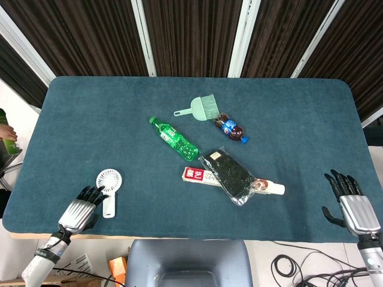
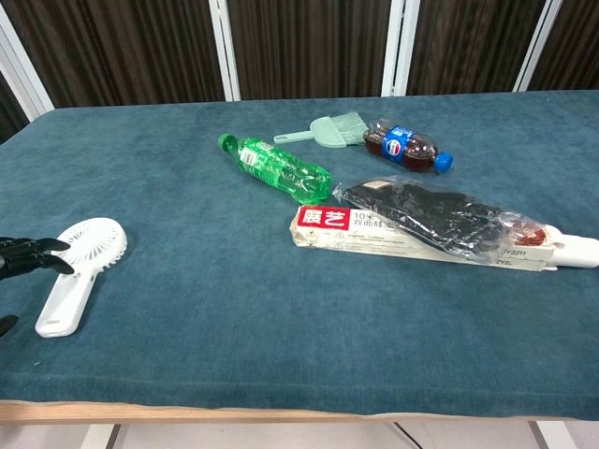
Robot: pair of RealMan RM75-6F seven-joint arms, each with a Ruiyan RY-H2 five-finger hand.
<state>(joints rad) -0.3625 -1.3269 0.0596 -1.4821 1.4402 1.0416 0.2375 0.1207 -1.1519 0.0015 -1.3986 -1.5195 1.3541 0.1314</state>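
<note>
My left hand [image 1: 81, 210] lay at the near left edge of the table [image 1: 90, 119], its fingers [image 2: 28, 253] stretched toward the small white handheld fan [image 1: 108, 185]. In the chest view the fingertips reached just to the fan's neck, where the round head meets the handle; whether they were touching it or only just beside it I could not tell. The fingers were apart and nothing was closed between them, so I had hold of nothing on that side. The fan itself lay flat on the blue cloth, head toward the far side and handle toward the near edge, unlifted.

My right hand [image 1: 353, 203] sat at the near right edge, well apart from everything, fingers spread and empty.

By my reckoning the work stood at its very start: the reach for the fan was made, but the grasp was not yet closed and the fan had not left the cloth. Closing on it and lifting it were still to do.

The rest lay in a cluster at the middle of the table: a green bottle [image 1: 173, 139] on its side, a dark cola bottle [image 1: 231, 128] further right, a pale green brush [image 1: 200, 108] on the far side of them, and a box of baking paper with a black packet [image 1: 230, 175] lying across it.
</note>
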